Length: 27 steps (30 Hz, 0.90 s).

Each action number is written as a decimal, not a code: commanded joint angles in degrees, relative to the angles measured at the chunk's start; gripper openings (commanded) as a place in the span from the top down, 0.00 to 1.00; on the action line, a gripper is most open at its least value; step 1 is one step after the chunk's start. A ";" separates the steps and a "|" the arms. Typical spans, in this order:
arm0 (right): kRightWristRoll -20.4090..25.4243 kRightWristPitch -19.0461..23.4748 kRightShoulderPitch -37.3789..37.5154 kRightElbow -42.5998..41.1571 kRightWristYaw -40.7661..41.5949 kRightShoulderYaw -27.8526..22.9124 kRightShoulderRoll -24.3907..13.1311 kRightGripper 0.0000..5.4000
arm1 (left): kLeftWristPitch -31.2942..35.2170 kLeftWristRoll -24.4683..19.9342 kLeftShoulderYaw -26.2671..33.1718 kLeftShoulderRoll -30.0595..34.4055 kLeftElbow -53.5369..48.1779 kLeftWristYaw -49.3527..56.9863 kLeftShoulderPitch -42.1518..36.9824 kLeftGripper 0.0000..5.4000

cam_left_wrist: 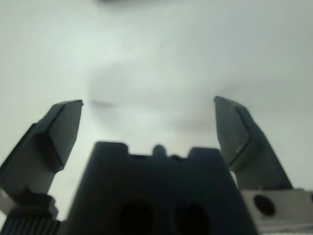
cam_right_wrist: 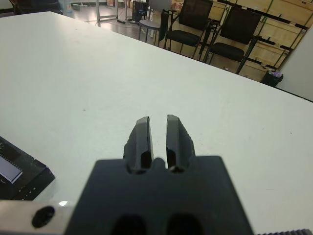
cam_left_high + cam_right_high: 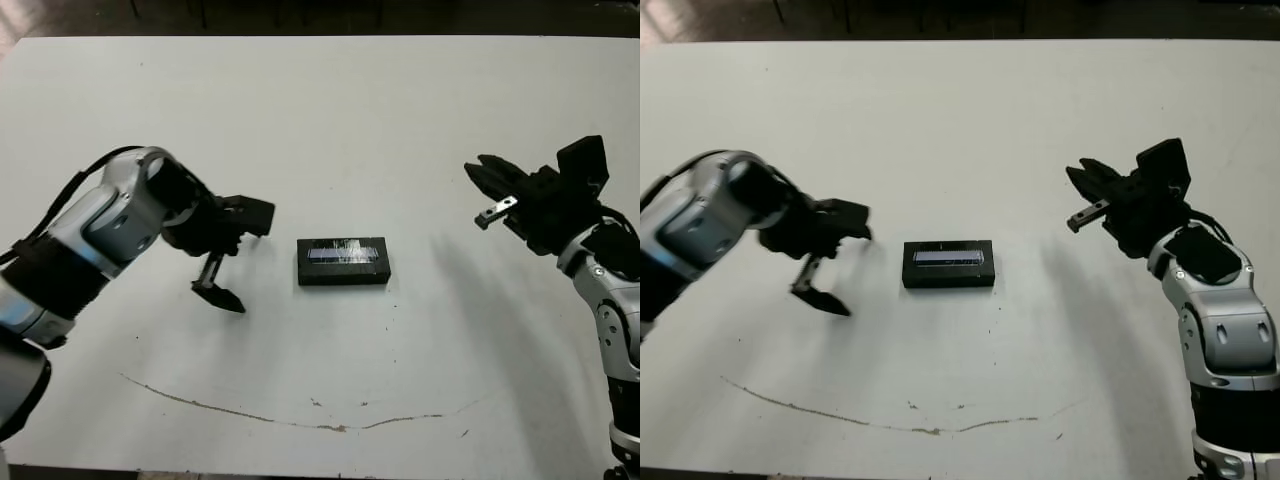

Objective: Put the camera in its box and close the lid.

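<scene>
A black lid [image 3: 342, 255] with a glossy silvery-blue strip lies flat at the table's middle, on top of black sides that look like the box [image 3: 342, 276]; no white lining shows. The camera is hidden. My left gripper [image 3: 240, 258] hangs just left of this black case, close to the table, its fingers [image 1: 63, 122] spread wide open with nothing between them. My right gripper [image 3: 474, 172] is held above the table well to the right of the case, shut on nothing. A corner of the lid [image 2: 19, 171] shows in the right wrist view.
A thin brown curved mark [image 3: 300, 420] runs across the white table [image 3: 330, 120] near its front edge. Beyond the far edge, the right wrist view shows black chairs [image 2: 195, 24] and shelving.
</scene>
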 commanded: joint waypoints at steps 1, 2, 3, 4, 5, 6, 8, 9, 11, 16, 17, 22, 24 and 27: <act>-0.68 0.47 0.18 0.84 0.30 0.58 -0.62 1.00 | -2.82 0.15 6.62 1.11 -0.14 9.71 6.43 0.04; -0.51 0.84 0.09 0.89 0.22 0.50 -0.50 1.00 | -1.85 -1.44 10.17 0.12 -1.79 13.09 8.14 0.07; -0.35 1.19 0.01 0.93 0.13 0.43 -0.38 1.00 | 0.13 -2.86 13.28 -1.01 -3.92 16.05 9.68 0.12; -0.36 1.16 -0.01 1.01 0.04 0.41 -0.28 1.00 | 1.41 -5.35 16.84 -2.70 -6.00 18.85 11.38 0.16; -0.40 0.91 -0.02 1.12 -0.05 0.41 -0.13 1.00 | 2.68 -8.11 20.08 -4.61 -7.84 21.23 12.86 0.20; -0.46 0.67 -0.03 1.21 -0.08 0.43 -0.05 1.00 | 3.24 -10.49 22.56 -6.29 -9.29 23.18 14.02 0.25; -0.61 0.48 -0.06 1.27 -0.29 0.51 0.13 1.00 | 3.58 -13.84 26.25 -10.15 -12.64 28.28 15.99 0.33; -0.66 0.40 -0.09 1.33 -0.36 0.56 0.21 1.00 | 3.60 -15.07 27.73 -12.75 -14.53 31.71 17.00 0.37; -0.59 0.41 -0.16 1.52 -0.48 0.55 0.39 1.00 | 4.52 -16.53 29.38 -17.44 -18.36 38.07 18.71 0.46; -0.55 -0.54 -0.09 2.23 -0.62 0.36 0.66 1.00 | 9.00 -20.20 28.64 -25.30 -25.01 46.43 20.14 0.69; -0.49 -0.73 -0.04 2.31 -0.53 0.34 0.62 1.00 | 10.25 -20.61 27.93 -26.40 -26.18 47.56 20.20 0.74; -0.44 -0.86 0.13 2.66 -0.52 0.40 0.50 1.00 | 14.50 -20.91 22.91 -30.42 -29.73 51.43 19.94 0.96; -0.41 -1.01 0.24 2.69 -0.43 0.45 0.52 1.00 | 16.37 -20.48 19.89 -31.72 -29.80 52.42 19.77 1.00; -0.43 -1.11 0.51 2.34 -0.53 0.54 0.60 1.00 | 22.69 -20.95 16.06 -32.91 -30.01 53.33 19.94 1.00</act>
